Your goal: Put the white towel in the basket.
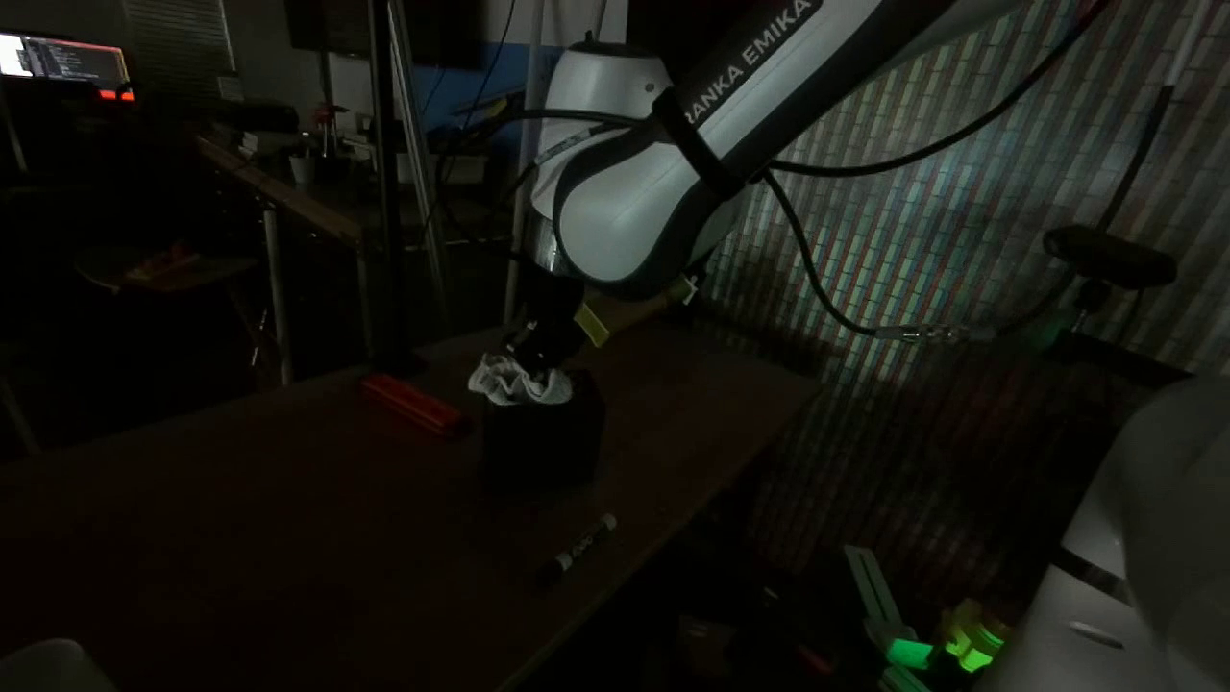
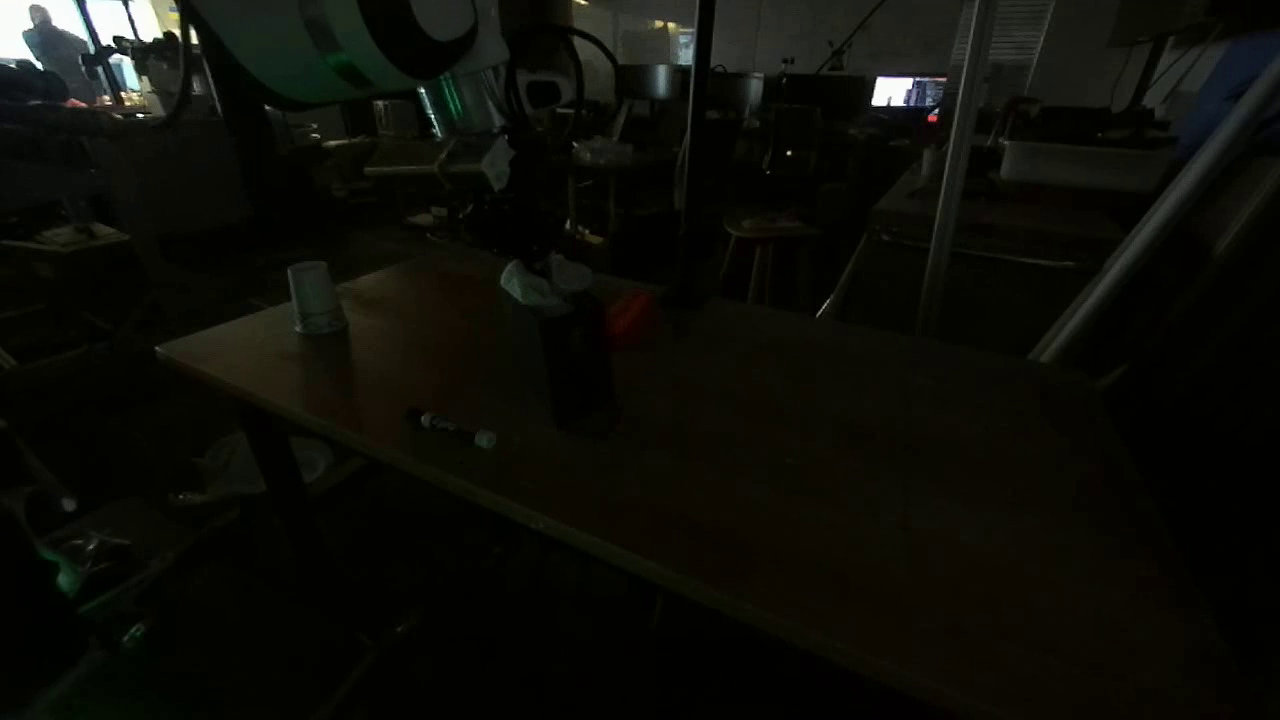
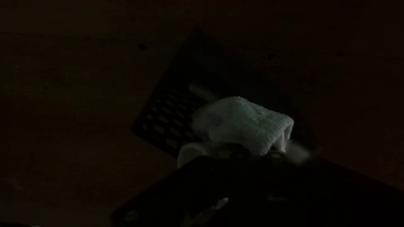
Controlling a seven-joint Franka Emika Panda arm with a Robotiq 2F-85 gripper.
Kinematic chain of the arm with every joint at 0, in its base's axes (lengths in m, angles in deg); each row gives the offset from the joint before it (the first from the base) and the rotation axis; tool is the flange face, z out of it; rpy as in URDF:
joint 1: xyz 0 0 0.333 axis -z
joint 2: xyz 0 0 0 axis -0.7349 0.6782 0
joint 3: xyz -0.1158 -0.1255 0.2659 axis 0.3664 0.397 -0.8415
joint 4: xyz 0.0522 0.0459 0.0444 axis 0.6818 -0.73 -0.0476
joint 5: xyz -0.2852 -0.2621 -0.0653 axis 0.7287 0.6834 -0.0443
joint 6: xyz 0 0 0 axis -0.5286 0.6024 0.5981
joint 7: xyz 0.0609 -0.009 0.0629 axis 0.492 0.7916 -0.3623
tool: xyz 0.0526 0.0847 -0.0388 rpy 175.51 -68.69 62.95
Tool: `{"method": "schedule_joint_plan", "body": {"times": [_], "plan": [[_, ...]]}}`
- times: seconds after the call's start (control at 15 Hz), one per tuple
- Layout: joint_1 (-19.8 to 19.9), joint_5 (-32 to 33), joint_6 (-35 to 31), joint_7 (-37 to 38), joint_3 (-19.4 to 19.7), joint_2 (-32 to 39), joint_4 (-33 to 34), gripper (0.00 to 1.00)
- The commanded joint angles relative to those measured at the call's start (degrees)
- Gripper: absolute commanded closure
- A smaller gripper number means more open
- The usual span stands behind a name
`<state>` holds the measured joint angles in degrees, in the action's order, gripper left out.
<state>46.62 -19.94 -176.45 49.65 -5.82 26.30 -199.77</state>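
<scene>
Towel [image 3: 243,123], whitish and bunched, is being observed at the mouth of the black basket [image 1: 543,447], its folds standing above the rim in both exterior views; how far the cloth is reaching inside cannot be told. It is being touched from above by the gripper [image 3: 258,154], whose fingertips are being partly obscured by shadow and cloth, but the cloth is being grasped. On the tabletop [image 2: 850,460], a red object [image 1: 413,404] is being noted just beside the basket, a marker [image 1: 579,550] near it and a cup [image 2: 316,300] well apart.
</scene>
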Motion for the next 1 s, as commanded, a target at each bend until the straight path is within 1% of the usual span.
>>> {"method": "schedule_joint_plan", "body": {"times": [0.0, 0.2, 0.33, 0.4, 0.47, 0.6, 0.73, 0.93], "plan": [[0.4, 0.6, -1.5, 1.6, -1.3, -1.9, -1.9, 0.98], [0.3, 0.2, -0.7, 2.8, -1.8, -0.5, -0.4, 0.98], [0.9, 1.9, -0.3, 6.1, -2.3, 0.0, 0.5, 0.98], [1.8, 5.2, 0.3, 10.4, -2.7, 0.4, 1.4, 0.98], [3.2, 10.4, 1.2, 16.1, -3.1, 0.6, 2.4, 0.98], [4.0, 16.7, 4.0, 24.5, -3.6, 1.4, 4.6, 0.98], [3.7, 19.3, 6.2, 29.6, -3.9, 2.6, 6.5, 0.98], [2.0, 19.6, 8.7, 32.7, -4.0, 5.4, 8.9, 0.98]]}}
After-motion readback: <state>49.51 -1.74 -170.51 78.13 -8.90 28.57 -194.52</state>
